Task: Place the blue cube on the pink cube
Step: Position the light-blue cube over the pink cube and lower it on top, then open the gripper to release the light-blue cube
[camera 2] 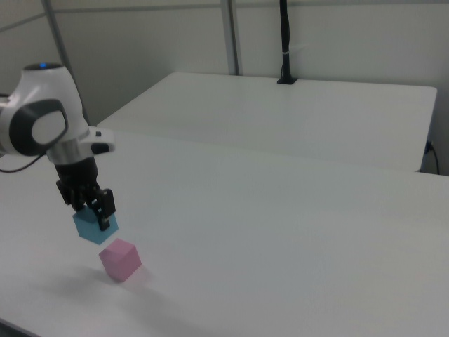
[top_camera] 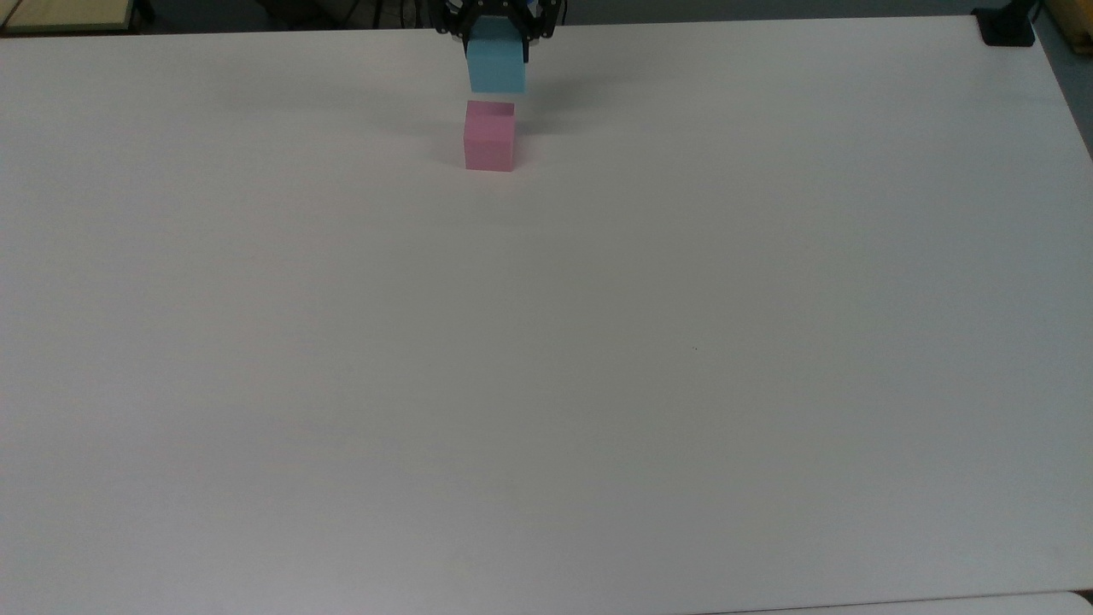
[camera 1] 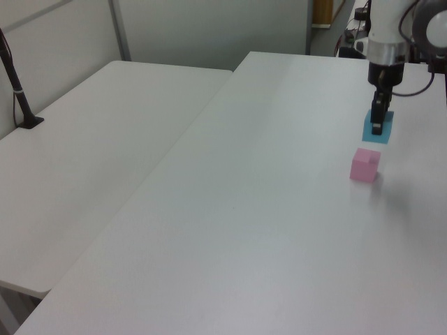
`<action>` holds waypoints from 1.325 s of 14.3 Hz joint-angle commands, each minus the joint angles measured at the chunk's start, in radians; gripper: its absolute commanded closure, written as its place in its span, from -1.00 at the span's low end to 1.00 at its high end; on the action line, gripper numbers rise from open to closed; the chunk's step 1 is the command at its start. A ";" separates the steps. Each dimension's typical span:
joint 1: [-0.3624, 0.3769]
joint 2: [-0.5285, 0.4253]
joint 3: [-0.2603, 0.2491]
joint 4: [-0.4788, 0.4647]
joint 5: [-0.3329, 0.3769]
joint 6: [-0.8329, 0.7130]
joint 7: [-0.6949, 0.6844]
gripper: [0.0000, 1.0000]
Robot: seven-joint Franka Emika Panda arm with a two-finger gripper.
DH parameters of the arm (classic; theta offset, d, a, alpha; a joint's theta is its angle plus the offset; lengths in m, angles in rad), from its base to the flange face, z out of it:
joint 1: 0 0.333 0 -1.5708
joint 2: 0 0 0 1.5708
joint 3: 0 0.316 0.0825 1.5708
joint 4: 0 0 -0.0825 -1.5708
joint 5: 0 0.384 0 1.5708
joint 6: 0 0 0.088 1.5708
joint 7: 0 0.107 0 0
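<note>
The pink cube [top_camera: 489, 137] [camera 1: 365, 165] [camera 2: 120, 259] rests on the white table [top_camera: 598, 342], near its far edge in the top view. Just above it hangs the blue cube [top_camera: 496, 65] [camera 1: 378, 128] [camera 2: 95, 227], held in the air by my gripper [top_camera: 496, 38] [camera 1: 378, 122] [camera 2: 97, 216], which is shut on it from above. A narrow gap separates the two cubes in the right view. In the top view the blue cube sits slightly right of the pink one. The black fingers [camera 1: 377, 112] cover part of the blue cube's side.
A second white table [camera 1: 105, 139] adjoins the work table on the left view's left, with a black pole [camera 1: 17, 91] standing on it. A black clamp [top_camera: 1008, 26] sits at the top view's far right corner. The arm's white body [camera 2: 42, 119] rises above the cubes.
</note>
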 commanded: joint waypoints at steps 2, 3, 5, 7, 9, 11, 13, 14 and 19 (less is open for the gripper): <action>-0.020 0.014 0.002 -0.083 -0.054 0.148 0.026 0.51; -0.020 0.028 0.002 -0.087 -0.057 0.172 0.033 0.51; -0.020 0.048 0.002 -0.093 -0.086 0.213 0.081 0.51; -0.017 0.056 0.002 -0.097 -0.089 0.218 0.082 0.45; -0.018 0.057 0.002 -0.097 -0.091 0.218 0.082 0.39; -0.018 0.062 0.002 -0.097 -0.092 0.218 0.082 0.20; -0.017 0.068 0.002 -0.097 -0.092 0.219 0.084 -0.22; -0.012 0.072 0.002 -0.097 -0.092 0.222 0.091 -0.45; -0.008 0.077 0.002 -0.096 -0.097 0.230 0.124 -0.65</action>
